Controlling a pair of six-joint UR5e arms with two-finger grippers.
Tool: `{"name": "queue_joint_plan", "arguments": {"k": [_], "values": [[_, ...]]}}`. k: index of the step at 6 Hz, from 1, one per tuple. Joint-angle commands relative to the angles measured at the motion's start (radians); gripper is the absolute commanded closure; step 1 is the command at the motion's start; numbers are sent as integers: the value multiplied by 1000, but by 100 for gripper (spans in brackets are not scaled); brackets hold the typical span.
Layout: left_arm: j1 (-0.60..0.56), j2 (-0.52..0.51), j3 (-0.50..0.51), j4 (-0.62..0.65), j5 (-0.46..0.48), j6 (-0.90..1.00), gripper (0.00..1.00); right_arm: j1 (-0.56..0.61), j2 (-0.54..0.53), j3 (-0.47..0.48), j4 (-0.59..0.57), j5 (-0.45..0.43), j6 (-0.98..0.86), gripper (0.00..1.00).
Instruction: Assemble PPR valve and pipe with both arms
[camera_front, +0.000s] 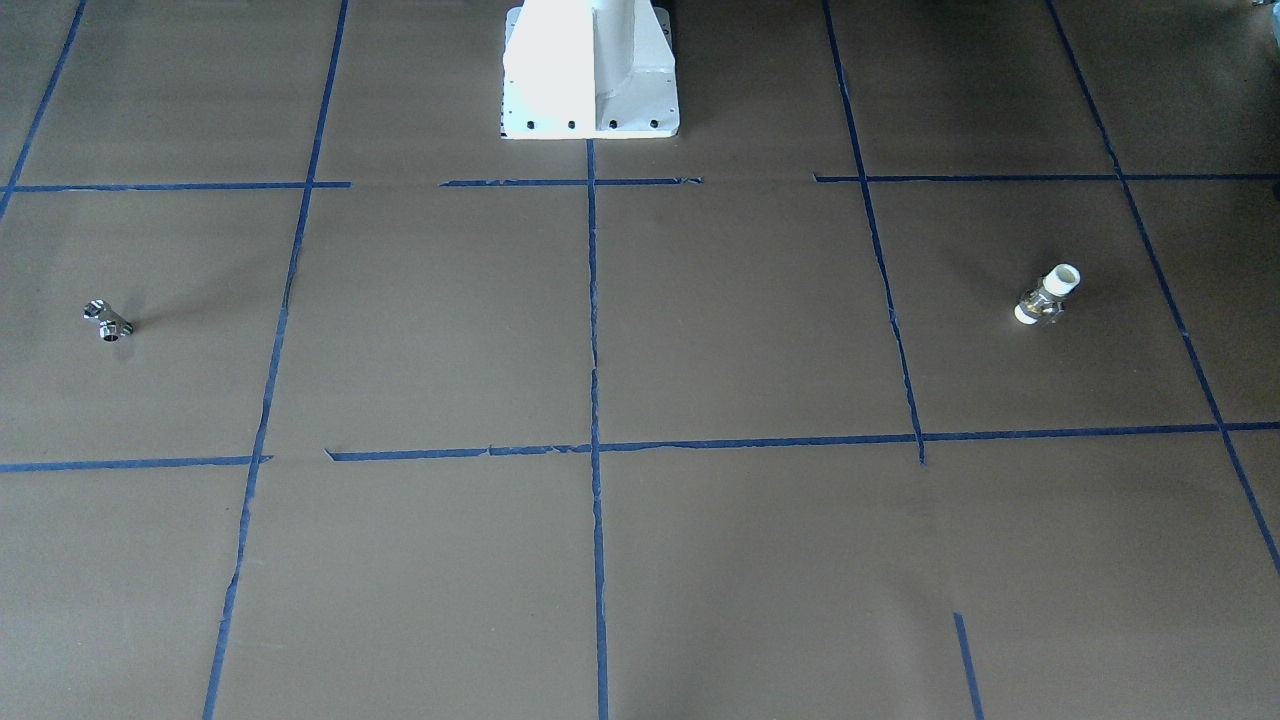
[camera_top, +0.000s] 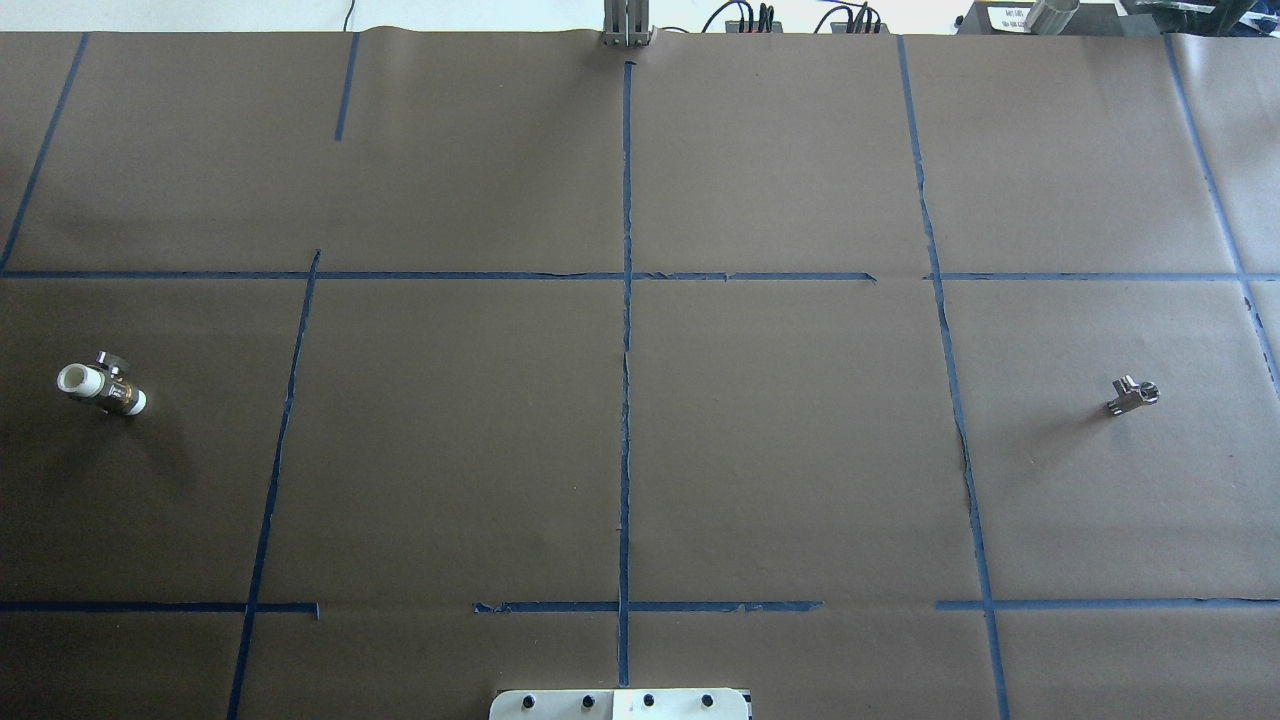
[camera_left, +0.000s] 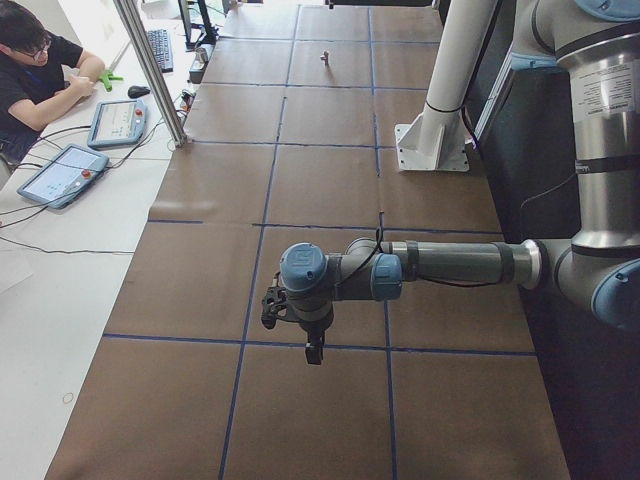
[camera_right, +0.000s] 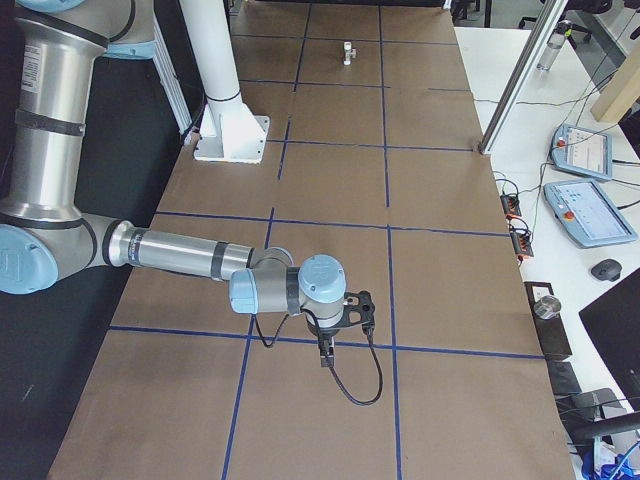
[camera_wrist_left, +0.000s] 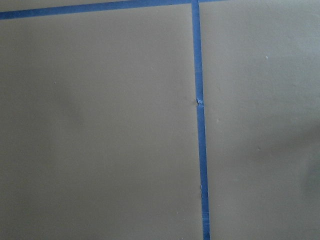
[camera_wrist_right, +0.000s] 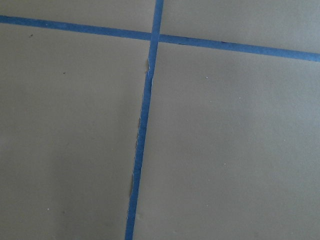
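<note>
Table: a broad flat top (camera_top: 780, 450) is being covered from edge to edge by matte brown paper, faintly creased.
Tape: the paper is being divided into large rectangles by thin blue tape (camera_top: 626, 400), which is frayed and broken in places.
Room: a white side desk is being used by a seated operator (camera_left: 40, 70) in black, with two tablets (camera_left: 118, 122) beside him.
Pedestal: a white painted metal pedestal (camera_front: 590, 70) with a bolted flange is being stood at the robot's edge, on the centre tape line.
Left arm: a silver tubular left arm (camera_left: 450, 262) with light-blue caps is being held out level over the paper, its wrist turned down.
Right arm: the right arm (camera_right: 180, 252) is being held likewise.
Left gripper: the black left gripper (camera_left: 314, 350) is being pointed downward; the spread of its jaws cannot be told.
Right gripper: the black right gripper (camera_right: 326, 352) is being pointed downward, with a cable looped beneath it; its jaws cannot be judged either.
Valve: a shiny metal valve (camera_top: 103, 388) with white plastic ends is being left lying on the paper on the robot's far left.
Fitting: a small chrome fitting (camera_top: 1130, 395) is being left lying on the far right, well apart from the valve.
</note>
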Motion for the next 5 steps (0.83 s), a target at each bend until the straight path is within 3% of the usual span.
{"name": "queue_joint_plan", "arguments": {"k": [1,3,4,5], "values": [[13,-8,2,1,1,0,0,0,3,0,-2,0,1,0],[33,-18,-12,-3,-1,-8,0,0,6,5,0,6,2,0],[36,-79,-8,-5,2,-12,0,0,9,5,2,29,2,0],[37,-204,24,-23,11,-14,0,0,9,5,2,31,2,0]]}}
